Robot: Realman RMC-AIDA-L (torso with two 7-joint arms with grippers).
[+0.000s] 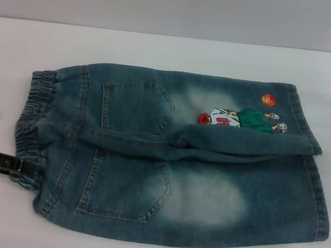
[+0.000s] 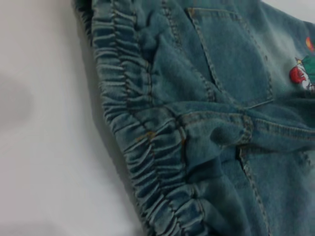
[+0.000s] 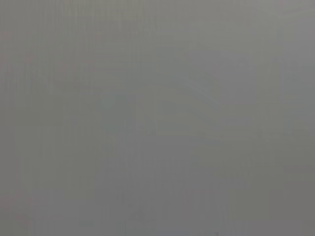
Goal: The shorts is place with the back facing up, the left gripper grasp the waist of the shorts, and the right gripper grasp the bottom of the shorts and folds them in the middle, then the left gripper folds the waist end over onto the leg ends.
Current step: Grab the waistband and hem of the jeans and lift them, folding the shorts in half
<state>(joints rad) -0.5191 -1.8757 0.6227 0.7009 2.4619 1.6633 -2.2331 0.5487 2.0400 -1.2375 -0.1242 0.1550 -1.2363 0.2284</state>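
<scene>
I count one pair of shorts (image 1: 195, 179), showing two back pockets, one waist (image 1: 33, 123), one basketball print (image 1: 267, 99) and one cartoon figure. One tool of mine, the left (image 1: 9, 163), shows.

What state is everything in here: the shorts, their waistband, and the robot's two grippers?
shorts: back up, lying flat on the table, legs spread side by side.
waist: ruffled, at the robot's left, unfolded.
left gripper: at the near corner of the waist, fingers against the band.
right gripper: not in view; its wrist camera shows only plain grey.
</scene>
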